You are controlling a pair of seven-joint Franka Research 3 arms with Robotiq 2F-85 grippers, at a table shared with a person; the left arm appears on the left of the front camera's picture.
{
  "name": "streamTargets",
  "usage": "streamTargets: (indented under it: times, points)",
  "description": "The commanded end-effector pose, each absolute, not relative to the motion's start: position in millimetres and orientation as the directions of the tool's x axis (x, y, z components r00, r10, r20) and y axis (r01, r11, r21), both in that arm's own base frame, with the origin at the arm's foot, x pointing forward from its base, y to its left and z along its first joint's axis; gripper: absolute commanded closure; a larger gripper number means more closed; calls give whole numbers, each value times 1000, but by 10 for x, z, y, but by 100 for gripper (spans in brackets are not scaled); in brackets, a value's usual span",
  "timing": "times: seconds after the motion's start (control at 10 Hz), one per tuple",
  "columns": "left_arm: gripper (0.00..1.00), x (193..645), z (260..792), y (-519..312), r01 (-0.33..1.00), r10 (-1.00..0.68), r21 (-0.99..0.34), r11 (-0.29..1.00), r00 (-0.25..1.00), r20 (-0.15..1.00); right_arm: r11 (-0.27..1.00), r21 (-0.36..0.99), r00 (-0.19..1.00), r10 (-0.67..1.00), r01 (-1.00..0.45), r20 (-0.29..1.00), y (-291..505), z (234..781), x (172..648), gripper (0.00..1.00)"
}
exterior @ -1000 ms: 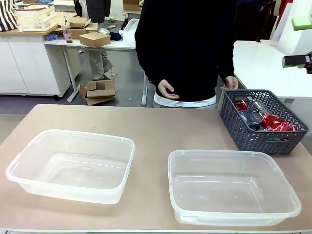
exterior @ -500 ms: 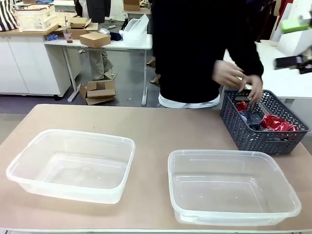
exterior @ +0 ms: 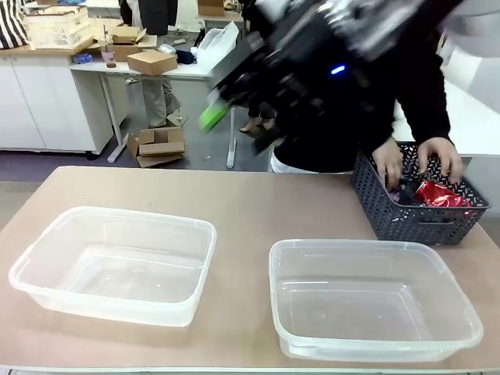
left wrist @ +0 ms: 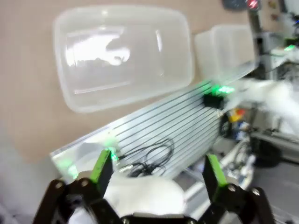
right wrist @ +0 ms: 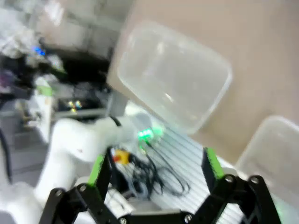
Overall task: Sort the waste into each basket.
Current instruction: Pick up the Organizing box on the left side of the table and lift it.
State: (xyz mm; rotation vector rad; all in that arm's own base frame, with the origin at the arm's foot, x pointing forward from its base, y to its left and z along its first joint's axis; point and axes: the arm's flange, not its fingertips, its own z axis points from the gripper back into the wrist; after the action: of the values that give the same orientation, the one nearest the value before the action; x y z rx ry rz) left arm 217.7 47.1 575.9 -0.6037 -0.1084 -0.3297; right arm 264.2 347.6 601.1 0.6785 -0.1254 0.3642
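Note:
Two see-through baskets stand empty on the tan table, the left basket point(exterior: 117, 212) and the right basket point(exterior: 351, 245). The waste, red cans point(exterior: 439, 195) among it, lies in a dark grey lattice basket point(exterior: 406, 223) at the far right, where the person's two hands point(exterior: 388, 166) reach in. My right gripper point(exterior: 223, 109) is a blur high over the far edge, swinging in from the upper right. From above, the left gripper point(left wrist: 156, 170) stands open and empty with both baskets point(left wrist: 121, 56) point(left wrist: 224, 46) below. The right gripper point(right wrist: 154, 168) is open and empty too, above a basket point(right wrist: 173, 74).
The person in black stands at the far side, leaning toward the lattice basket. Bare tabletop point(exterior: 234, 195) lies between the baskets and the far edge. A white arm point(right wrist: 70, 140) and the ribbed metal frame point(left wrist: 173, 126) show at the near table edge.
The right arm has swept from the upper right corner leftward across the top of the front view. The person has shifted right and put both hands into the lattice basket.

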Motion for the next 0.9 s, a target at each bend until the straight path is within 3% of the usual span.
streamTargets:
  times: [0.0,0.1,0.2,0.3,0.6,0.7,0.8]
  points:
    - [0,2215,5259,170,388,-340,-511,767,921,189,755,520,897,438,-399,54,3558,5921,2668,0]
    - [0,2307,5062,-1,392,-314,-557,733,920,234,786,495,919,387,-371,75,3391,5953,2626,0]
    - [0,2442,5142,-6,295,-188,-665,686,955,229,789,514,941,302,-336,152,2971,6160,2653,0]
    - [0,2219,5283,157,390,-342,-517,762,920,190,766,512,912,399,-388,93,3708,5712,2596,0]
    - [0,2347,5219,65,376,-320,-551,745,926,199,764,514,912,398,-389,99,3484,5824,2647,0]
    - [0,2316,5066,5,409,-347,-412,814,912,221,825,539,975,222,-169,-34,3758,5488,2595,0]
    - [0,2282,4864,43,442,-388,-354,824,896,215,852,521,993,96,-48,-65,4024,5123,2481,0]
